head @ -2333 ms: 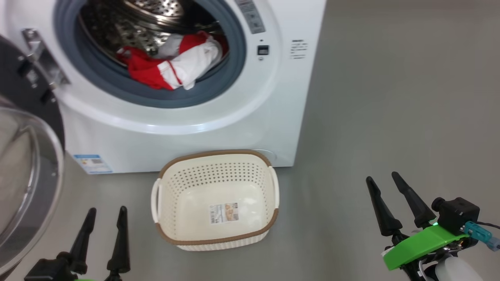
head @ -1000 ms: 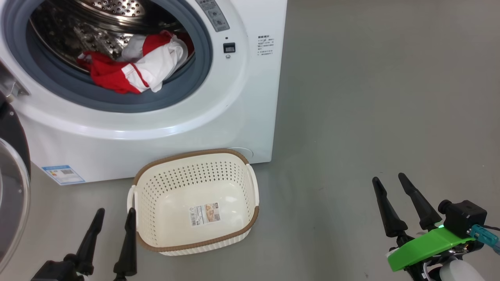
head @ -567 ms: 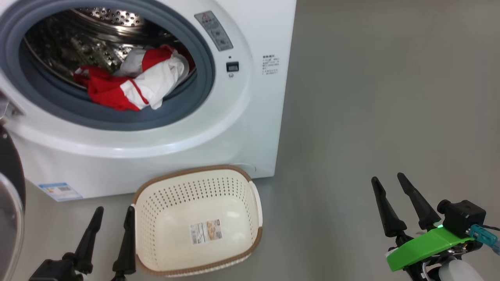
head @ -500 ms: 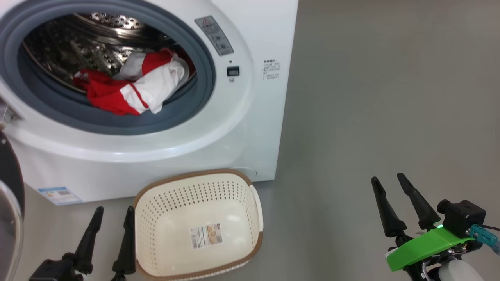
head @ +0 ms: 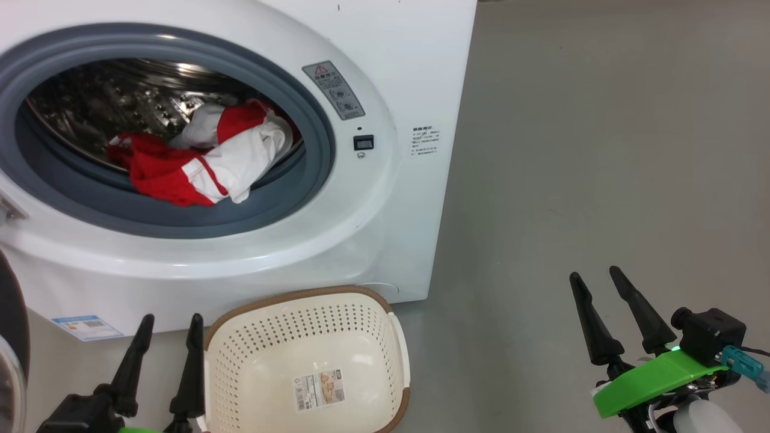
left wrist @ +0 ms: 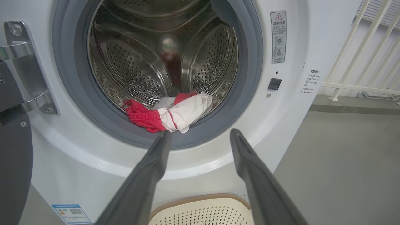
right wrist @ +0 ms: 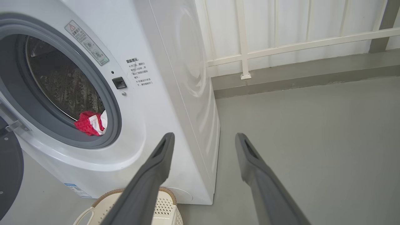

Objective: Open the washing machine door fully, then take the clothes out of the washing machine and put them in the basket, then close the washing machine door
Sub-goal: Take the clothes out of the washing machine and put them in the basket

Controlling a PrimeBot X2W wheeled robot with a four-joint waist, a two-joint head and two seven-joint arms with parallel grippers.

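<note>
Inside the washing machine (head: 376, 231), the clothes (head: 198, 165)

Red-and-white clothes (head: 198, 159), white washing machine (head: 385, 36), cream basket (head: 264, 337)

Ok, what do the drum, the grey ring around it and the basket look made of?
Drum: likely polished steel, mirror glints and punched holes. Grey ring: matte, probably rubber. Basket: seemingly moulded cream plastic, smooth glossy floor, perforated walls, brown woven-look rim.

The washing machine (head: 373, 228) fills the upper left, with the clothes (head: 198, 165) inside its drum. The basket (head: 301, 322) sits below at bottom centre, the door (head: 11, 319) at lower left.
</note>
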